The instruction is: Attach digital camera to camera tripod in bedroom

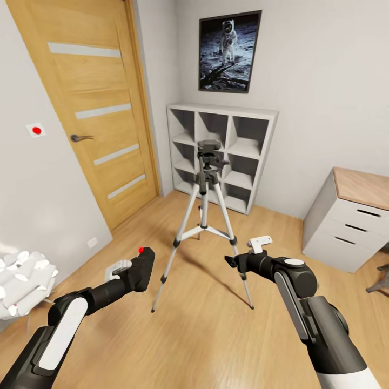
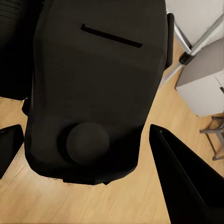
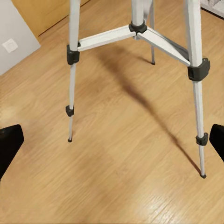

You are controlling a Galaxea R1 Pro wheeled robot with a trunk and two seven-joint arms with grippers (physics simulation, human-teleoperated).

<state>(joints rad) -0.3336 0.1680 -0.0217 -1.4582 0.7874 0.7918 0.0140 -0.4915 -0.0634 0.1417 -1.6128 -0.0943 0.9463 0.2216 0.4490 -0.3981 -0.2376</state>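
The digital camera (image 1: 143, 263), a black box with a red button on top, is held low at the left, and my left gripper (image 1: 135, 276) is shut on it. In the left wrist view the camera's body (image 2: 93, 88) sits between the two black fingers (image 2: 186, 182). The camera tripod (image 1: 204, 219) stands upright on the wood floor in the middle of the bedroom, its black head (image 1: 209, 154) bare. My right gripper (image 1: 231, 263) is open, low beside the tripod's right leg. The right wrist view looks down at the tripod's legs (image 3: 74, 70) and floor between the spread fingertips (image 3: 9, 144).
A white cube shelf (image 1: 243, 154) stands behind the tripod under a moon poster (image 1: 229, 51). A wooden door (image 1: 92, 108) is at the left, a desk with drawers (image 1: 351, 221) at the right, and white bedding (image 1: 21, 281) at the lower left.
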